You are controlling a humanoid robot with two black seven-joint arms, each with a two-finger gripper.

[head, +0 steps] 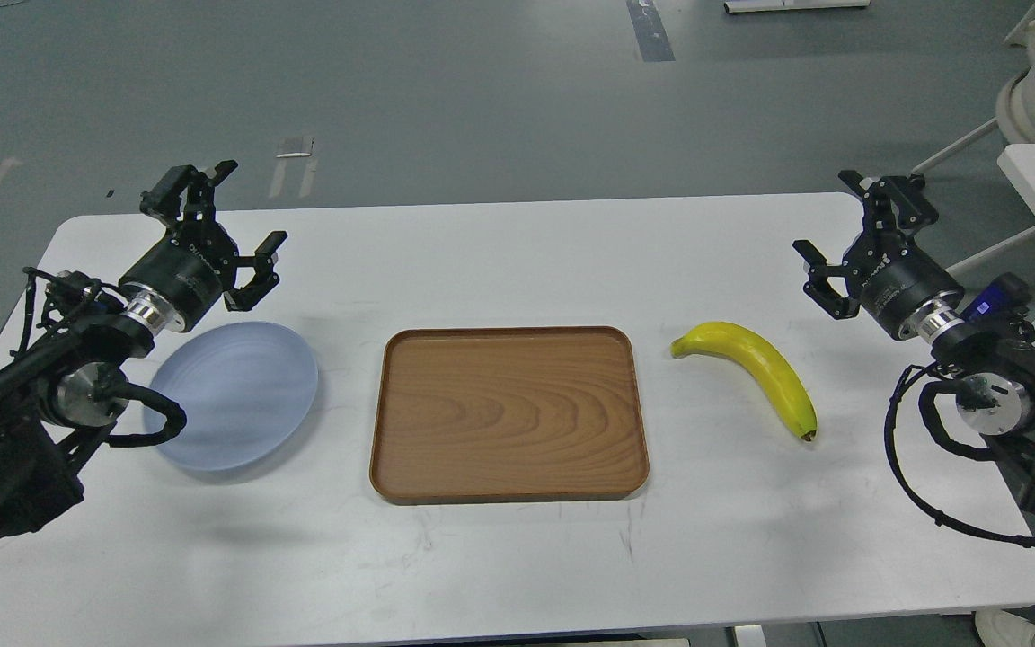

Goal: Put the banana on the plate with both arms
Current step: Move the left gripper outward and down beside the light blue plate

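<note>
Both of my claws stand spread wide and hold nothing. My left claw (230, 211) hangs above the far left part of the white table (517, 557), just beyond the far rim of the plate (239, 395), its prongs apart and touching neither plate nor table as far as I can see. My right claw (832, 220) is raised over the far right part of the table, prongs likewise splayed, well apart from the banana (756, 364). That banana lies flat on the bare table to the right of the brown wooden tray (508, 413), curved, bright yellow, with its greenish stem end pointing toward the tray and its dark tip toward me. The plate, round, shallow and pale blue, rests on the table left of the tray, partly hidden by my left arm. Nothing lies on the plate or the tray.
</note>
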